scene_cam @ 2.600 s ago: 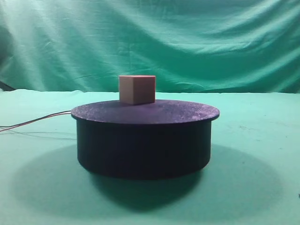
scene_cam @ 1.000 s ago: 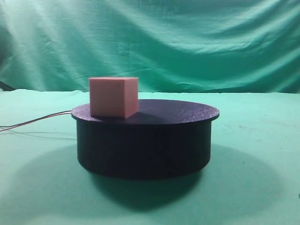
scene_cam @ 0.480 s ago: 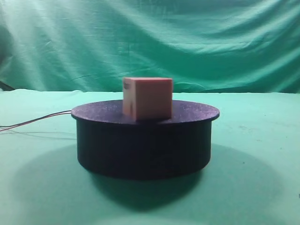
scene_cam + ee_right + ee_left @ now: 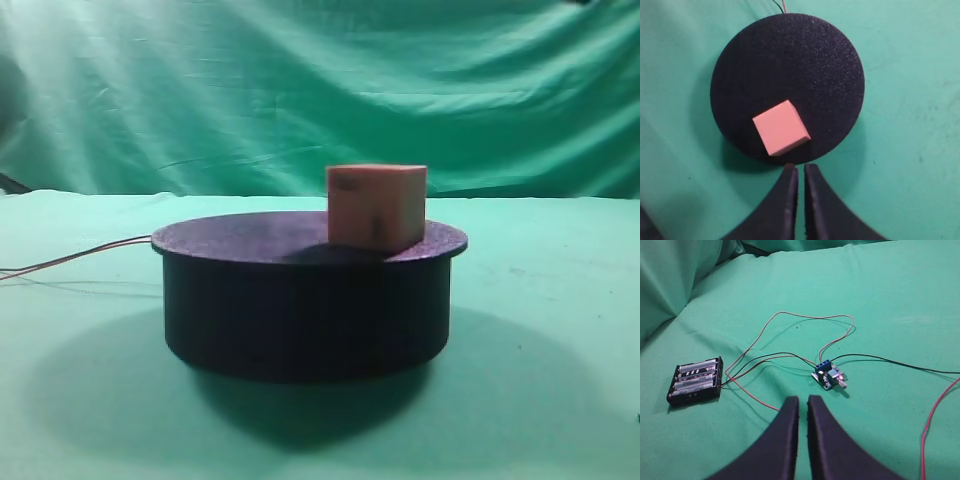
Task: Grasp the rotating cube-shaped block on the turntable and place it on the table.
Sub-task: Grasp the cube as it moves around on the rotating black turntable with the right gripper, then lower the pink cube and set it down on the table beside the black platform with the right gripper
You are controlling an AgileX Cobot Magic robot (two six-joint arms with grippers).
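Right now it's the approach: the right gripper (image 4: 800,172) hovers above the turntable (image 4: 805,55), jaws nearly touching, holding nothing, while the cube-shaped block (image 4: 780,127) sits near the disc's edge. Next it must open wide, time the spin, descend.

Soft overhead light; slightly blurry

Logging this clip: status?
Left gripper shut, over the wires. Right gripper shut, above the turntable. Cube-shaped block on disc, ungrasped. Nothing blocking.
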